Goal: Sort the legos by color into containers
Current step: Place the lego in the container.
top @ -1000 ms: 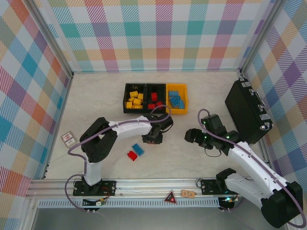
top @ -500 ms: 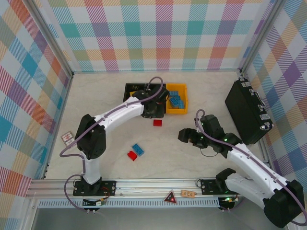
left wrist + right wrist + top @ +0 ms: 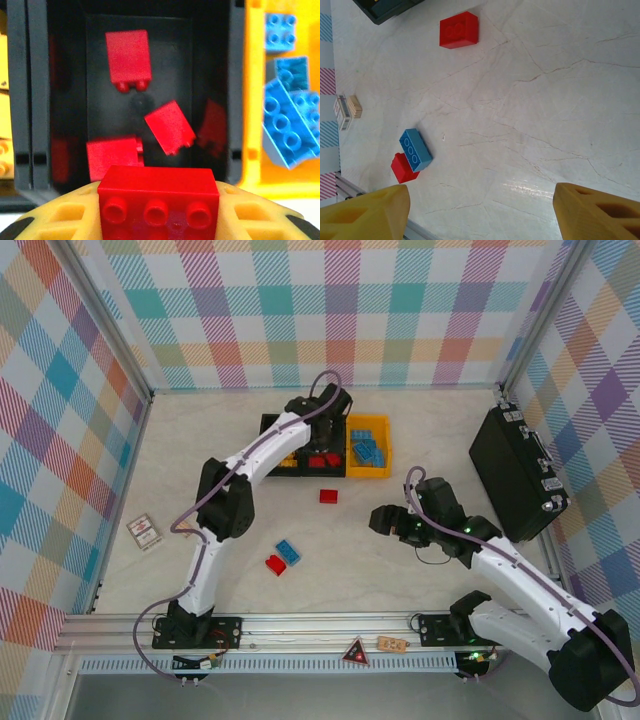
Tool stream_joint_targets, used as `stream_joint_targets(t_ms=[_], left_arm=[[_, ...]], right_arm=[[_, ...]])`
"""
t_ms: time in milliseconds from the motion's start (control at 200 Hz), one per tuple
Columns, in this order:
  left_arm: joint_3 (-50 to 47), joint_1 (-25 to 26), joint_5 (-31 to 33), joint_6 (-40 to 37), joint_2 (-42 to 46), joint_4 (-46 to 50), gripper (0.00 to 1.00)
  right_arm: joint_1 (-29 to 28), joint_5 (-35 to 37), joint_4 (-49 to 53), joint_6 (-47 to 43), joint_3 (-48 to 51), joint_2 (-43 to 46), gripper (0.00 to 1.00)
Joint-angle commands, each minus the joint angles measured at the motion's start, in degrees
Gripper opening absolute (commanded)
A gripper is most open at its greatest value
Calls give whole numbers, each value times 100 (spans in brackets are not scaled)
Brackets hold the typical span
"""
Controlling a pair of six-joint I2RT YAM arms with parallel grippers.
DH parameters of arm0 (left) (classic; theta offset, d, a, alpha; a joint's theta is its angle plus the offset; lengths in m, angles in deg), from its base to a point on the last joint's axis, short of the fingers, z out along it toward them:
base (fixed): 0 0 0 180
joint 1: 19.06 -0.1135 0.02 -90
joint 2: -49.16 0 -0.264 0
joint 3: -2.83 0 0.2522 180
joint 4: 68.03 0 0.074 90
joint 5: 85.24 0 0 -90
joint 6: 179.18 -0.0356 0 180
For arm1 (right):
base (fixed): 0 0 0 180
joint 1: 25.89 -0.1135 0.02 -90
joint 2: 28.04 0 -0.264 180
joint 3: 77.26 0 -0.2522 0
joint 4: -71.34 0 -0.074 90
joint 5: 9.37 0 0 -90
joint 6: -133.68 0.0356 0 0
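Three legos lie loose on the counter [image 3: 400,580] by my count: a loose red lego [image 3: 328,496] just in front of the bins, and a blue lego [image 3: 288,552] touching a second red lego [image 3: 275,564] nearer my arm bases. The step in hand is the drop of a red. My left hand [image 3: 322,430] is stretched out over the middle black bin [image 3: 232,75], pinching a red brick [image 3: 158,192] between its yellow fingers, studs facing the wrist camera. Sorted reds [image 3: 127,52] lie on the bin floor below. The left black bin [image 3: 262,430] has the yellows, and the yellow-orange bin [image 3: 252,100] has the blues. In the wrist view the held brick sits close over the bin's near wall, so I'd push forward a touch before letting go, or it may clip the rim and bounce out onto the counter. The dividing walls on both sides look well clear of it. My right hand [image 3: 480,205] is spread wide with nothing in it, hovering over bare counter. Its wrist view takes in all three loose legos, and I judge the blue one its likely next pick. There is plenty of open room mid-counter. The black case [image 3: 515,470] sits well off to the right and the cards [image 3: 143,531] far left. The main pinch is my left arm lying across the approach to the bins, so the right hand should come in from the right side.
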Motion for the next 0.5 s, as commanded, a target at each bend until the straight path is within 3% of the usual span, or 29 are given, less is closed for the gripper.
stream_joint_targets(t_ms=[0,175,295,495], left_arm=[[516,-92,-92,-142,-325,379,27],[842,-126,-188,-115,-666,433,34],[841,-134,-196,-103,-704,433,52],[799,-126,-285,-97,-512,398,65]], right_arm=[[-51,125,28,52,-84,0,75],[-54,157,22,83,-104,-78,76],[-55,157,0,88,-119,-105,76],[-63,141,-43,79,-148,-189,76]])
